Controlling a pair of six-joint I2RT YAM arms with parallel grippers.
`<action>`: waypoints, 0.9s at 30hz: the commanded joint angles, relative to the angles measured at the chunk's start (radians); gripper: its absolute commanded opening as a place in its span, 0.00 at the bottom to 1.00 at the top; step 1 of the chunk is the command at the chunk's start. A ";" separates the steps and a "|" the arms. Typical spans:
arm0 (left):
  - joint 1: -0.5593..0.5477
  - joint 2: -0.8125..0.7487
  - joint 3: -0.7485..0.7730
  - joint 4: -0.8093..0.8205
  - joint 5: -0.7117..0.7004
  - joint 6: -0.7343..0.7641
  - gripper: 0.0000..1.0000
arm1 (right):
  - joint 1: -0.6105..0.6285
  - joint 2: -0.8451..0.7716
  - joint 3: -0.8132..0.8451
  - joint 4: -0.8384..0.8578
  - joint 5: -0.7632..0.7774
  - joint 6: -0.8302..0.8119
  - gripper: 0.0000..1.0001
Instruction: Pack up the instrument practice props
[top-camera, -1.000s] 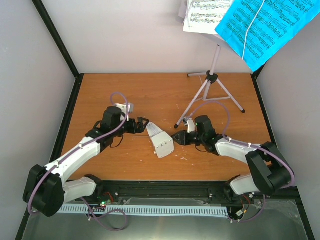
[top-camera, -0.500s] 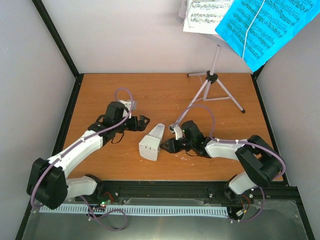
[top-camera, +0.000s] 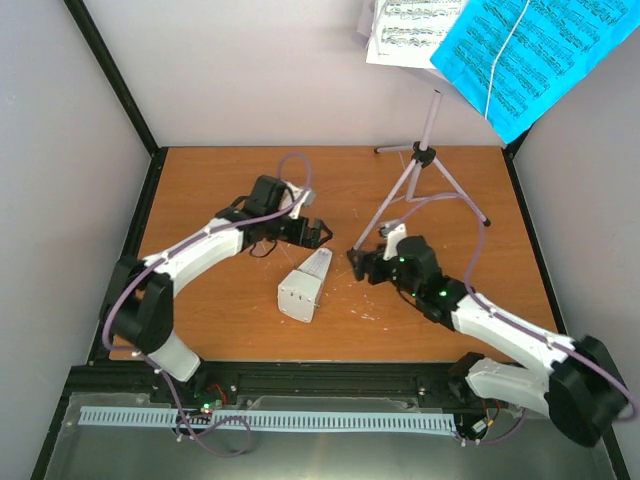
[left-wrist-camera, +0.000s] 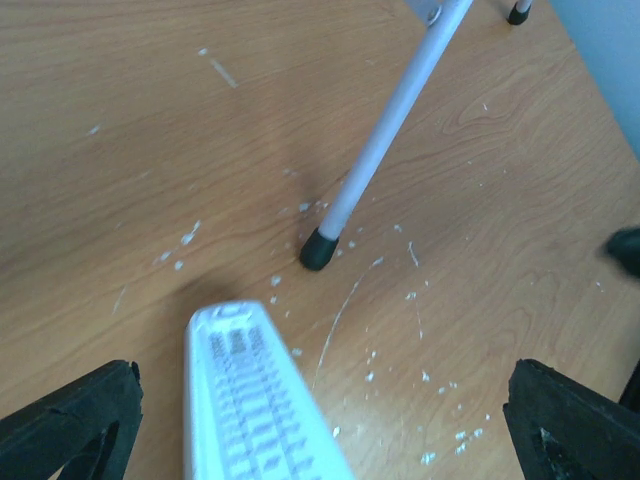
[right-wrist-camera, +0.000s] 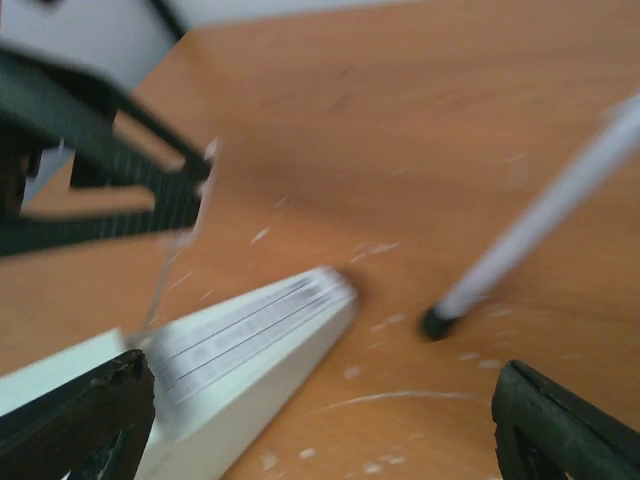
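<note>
Since the metronome (top-camera: 303, 285) lies on its side near the middle of the table (top-camera: 220, 190), the coming grasp turns on its long axis; in the top view that axis runs from the broad base at the near left to the narrow top at the far right. The left fingers (top-camera: 314, 233) hang just beyond the narrow top, spread wide and holding nothing; the left wrist view shows that tip between them, so this arm appears the better aligned. The right fingers (top-camera: 356, 264) stand just to the right of the same tip, also parted and empty, clear of the body. The left arm reaches in from the near left with a bent elbow, wrist turned toward the centre; the right arm stretches low from the near right. The music stand (top-camera: 422, 155) stands upright at the far right, one foot close to the right fingers; the sheet-music pages (top-camera: 530, 55) hang apart from it at the far wall; neither appears packed yet.
</note>
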 joint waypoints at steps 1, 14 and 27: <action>-0.075 0.150 0.174 -0.165 -0.103 0.079 0.99 | -0.079 -0.184 -0.050 -0.119 0.305 -0.021 0.93; -0.090 0.387 0.371 -0.287 -0.037 0.063 0.99 | -0.098 -0.566 -0.197 -0.199 0.576 -0.055 1.00; -0.155 0.531 0.514 -0.456 -0.217 0.076 0.99 | -0.100 -0.589 -0.248 -0.202 0.620 -0.052 1.00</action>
